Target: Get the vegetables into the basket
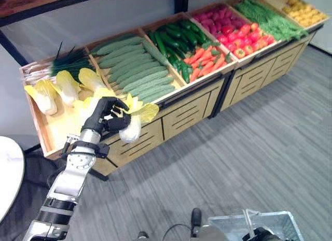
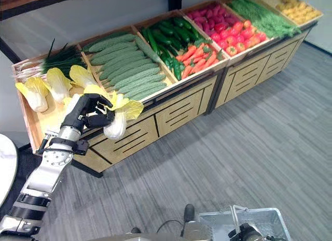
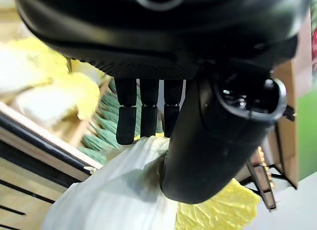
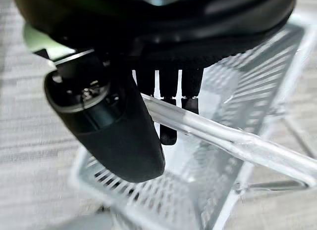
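gripping a pale yellow-leafed napa cabbage (image 1: pixel 132 122) off the wooden produce stand (image 1: pixel 181 114), the left hand (image 1: pixel 106 114) curls closed — the right hand (image 4: pixel 163 86) hooks the grey plastic basket's handle (image 4: pixel 237 138).

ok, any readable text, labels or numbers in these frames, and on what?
None: no print shows on the wooden produce stand, the plastic basket held by the right hand, or the napa cabbage gripped in the left hand.
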Controlling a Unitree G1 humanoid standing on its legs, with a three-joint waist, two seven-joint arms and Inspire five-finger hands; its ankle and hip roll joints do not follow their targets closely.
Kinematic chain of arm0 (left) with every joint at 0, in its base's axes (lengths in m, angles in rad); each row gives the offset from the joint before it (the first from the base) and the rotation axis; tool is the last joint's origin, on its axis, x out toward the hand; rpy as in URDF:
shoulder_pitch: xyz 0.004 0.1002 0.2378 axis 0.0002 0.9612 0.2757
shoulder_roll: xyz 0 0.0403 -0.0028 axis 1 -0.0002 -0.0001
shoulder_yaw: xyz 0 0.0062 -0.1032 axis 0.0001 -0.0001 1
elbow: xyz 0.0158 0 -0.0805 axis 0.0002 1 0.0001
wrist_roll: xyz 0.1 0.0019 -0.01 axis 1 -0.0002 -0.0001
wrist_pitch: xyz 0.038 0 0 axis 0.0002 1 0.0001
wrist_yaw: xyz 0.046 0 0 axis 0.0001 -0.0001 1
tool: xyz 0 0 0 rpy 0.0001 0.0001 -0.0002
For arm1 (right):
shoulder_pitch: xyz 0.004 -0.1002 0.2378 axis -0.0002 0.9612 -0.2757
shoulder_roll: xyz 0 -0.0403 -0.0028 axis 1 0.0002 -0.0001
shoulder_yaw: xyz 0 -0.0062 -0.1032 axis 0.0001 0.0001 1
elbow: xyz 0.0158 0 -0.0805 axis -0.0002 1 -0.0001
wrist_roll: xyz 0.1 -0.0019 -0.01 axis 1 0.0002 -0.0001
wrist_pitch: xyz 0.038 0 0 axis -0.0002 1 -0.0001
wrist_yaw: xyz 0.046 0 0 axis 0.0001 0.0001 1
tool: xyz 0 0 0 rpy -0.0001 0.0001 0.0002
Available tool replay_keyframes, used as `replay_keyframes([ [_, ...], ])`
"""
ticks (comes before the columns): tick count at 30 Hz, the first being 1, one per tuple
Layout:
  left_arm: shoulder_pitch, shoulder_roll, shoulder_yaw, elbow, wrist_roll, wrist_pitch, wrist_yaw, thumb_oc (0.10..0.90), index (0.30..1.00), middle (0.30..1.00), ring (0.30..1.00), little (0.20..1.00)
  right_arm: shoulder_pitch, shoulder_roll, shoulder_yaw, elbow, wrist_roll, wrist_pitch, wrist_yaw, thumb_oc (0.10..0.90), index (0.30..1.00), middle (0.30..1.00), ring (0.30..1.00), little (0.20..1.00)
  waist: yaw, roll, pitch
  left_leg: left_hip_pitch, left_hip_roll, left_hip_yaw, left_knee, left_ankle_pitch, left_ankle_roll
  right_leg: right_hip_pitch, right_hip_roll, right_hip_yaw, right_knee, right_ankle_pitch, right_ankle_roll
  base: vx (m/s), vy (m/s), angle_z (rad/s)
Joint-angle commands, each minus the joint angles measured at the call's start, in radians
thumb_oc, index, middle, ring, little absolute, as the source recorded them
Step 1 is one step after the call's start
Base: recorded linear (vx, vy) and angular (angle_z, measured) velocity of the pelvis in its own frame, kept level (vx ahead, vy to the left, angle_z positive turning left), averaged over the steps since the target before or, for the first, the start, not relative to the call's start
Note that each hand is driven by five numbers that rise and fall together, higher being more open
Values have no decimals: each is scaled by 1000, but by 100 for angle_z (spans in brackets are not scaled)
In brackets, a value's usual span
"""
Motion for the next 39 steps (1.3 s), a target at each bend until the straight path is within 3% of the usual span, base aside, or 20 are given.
replay_keyframes([
  [1,-106,75,19,-83,-21,-87,35,400,300,300,300,300,-19,30,7,-1,22,-16,-14,400,300,300,300,300,-14,-66,-74,-42,-80,-56,-20,1,33,-27,-115,65,110,-80,114,47,-217,28],
  [4,-97,60,13,-88,-41,-88,32,400,300,300,300,300,-16,18,-6,-8,32,-19,-23,400,300,300,300,300,-21,-55,-63,-56,-61,-70,15,-5,27,-32,-96,74,130,-111,94,52,-130,14],
  [6,-107,54,5,-82,-47,-88,27,400,300,300,300,300,-26,6,1,-8,27,-20,-20,400,300,300,300,300,-17,-62,-36,-104,-61,-109,139,-30,18,-27,-92,85,131,-115,75,-9,-86,7],
  [7,-106,49,1,-79,-56,-94,32,400,300,300,300,300,-44,-7,13,-4,22,-22,-22,400,300,300,300,300,9,-67,-18,-139,-93,-237,184,-21,8,-20,-78,107,108,-111,67,-14,-30,9],
  [8,-107,49,1,-79,-57,-95,32,400,300,300,300,300,-45,-7,13,-4,22,-22,-22,400,300,300,300,300,7,-69,-19,-144,-95,-238,183,-15,9,-23,-80,106,106,-105,67,87,35,-48],
  [9,-91,53,9,-75,-53,-97,40,400,300,300,300,300,-64,-15,30,3,13,-23,-22,400,300,300,300,300,42,-83,-22,-173,-153,-401,128,-59,23,-22,-76,168,71,-97,77,118,74,-93],
  [10,-69,70,22,-73,-30,-92,60,400,300,300,300,300,-63,-21,32,5,-4,-19,-23,400,300,300,300,300,50,-86,-21,-207,-165,-461,118,-47,29,-34,-80,222,70,-83,90,157,98,-114],
  [13,-46,83,41,-85,-41,-95,53,400,300,300,300,300,-72,-18,32,-4,-1,-21,-19,400,300,300,300,300,39,-83,-28,-183,-159,-419,116,-77,45,-44,-79,257,77,-81,98,66,135,-85],
  [17,-38,100,48,-98,-43,-96,51,400,300,300,300,300,-87,-14,12,-8,26,-19,-26,400,300,300,300,300,34,-80,-27,-159,-183,-348,114,-107,80,-74,-102,302,78,-61,113,16,186,-88],
  [25,-55,119,50,-97,-33,-91,56,400,300,300,300,300,-111,3,15,-15,42,-16,-25,400,300,300,300,300,35,-91,-12,-122,-231,-269,128,-156,126,-119,-117,385,101,-26,153,8,127,-55],
  [30,-61,126,45,-103,-26,-88,51,400,300,300,300,300,-131,10,15,-33,51,-18,-30,400,300,300,300,300,16,-101,19,-141,-250,-187,182,-199,144,-180,-121,452,84,51,192,-81,86,-47],
  [31,-58,131,44,-103,-23,-88,50,400,300,300,300,300,-139,13,17,-49,49,-20,-31,400,300,300,300,300,10,-105,26,-146,-247,-159,172,-194,144,-209,-128,442,75,98,206,-127,-9,-74],
  [32,-51,138,49,-103,-27,-90,55,400,300,300,300,300,-148,18,23,-59,46,-21,-32,400,300,300,300,300,27,-101,30,-145,-227,-132,167,-193,139,-224,-137,379,78,102,203,-156,-51,-88],
  [34,-36,150,67,-103,-27,-88,57,400,300,300,300,300,-158,21,31,-72,39,-23,-35,400,300,300,300,300,50,-90,34,-154,-193,-99,161,-167,127,-226,-185,227,85,73,181,-123,-29,-103],
  [35,-33,154,72,-105,-26,-86,58,400,300,300,300,300,-162,20,34,-80,36,-24,-37,400,300,300,300,300,58,-82,34,-155,-182,-88,160,-164,126,-207,-199,186,106,48,175,-112,21,-103],
  [37,-36,151,70,-104,-26,-85,55,400,300,300,300,300,-164,16,40,-86,32,-26,-37,400,300,300,300,300,61,-84,34,-164,-183,-81,158,-147,130,-174,-196,196,157,19,161,-123,32,-70],
  [38,-38,147,68,-103,-25,-78,54,400,300,300,300,300,-163,16,40,-87,34,-26,-40,400,300,300,300,300,76,-77,24,-171,-176,-68,162,-146,132,-128,-191,176,197,-36,156,-132,18,-26],
  [39,-37,146,71,-102,-24,-76,54,400,300,300,300,300,-164,18,40,-89,35,-25,-42,400,300,300,300,300,83,-81,19,-175,-175,-60,159,-138,129,-111,-196,164,184,-34,153,-119,0,-20],
])
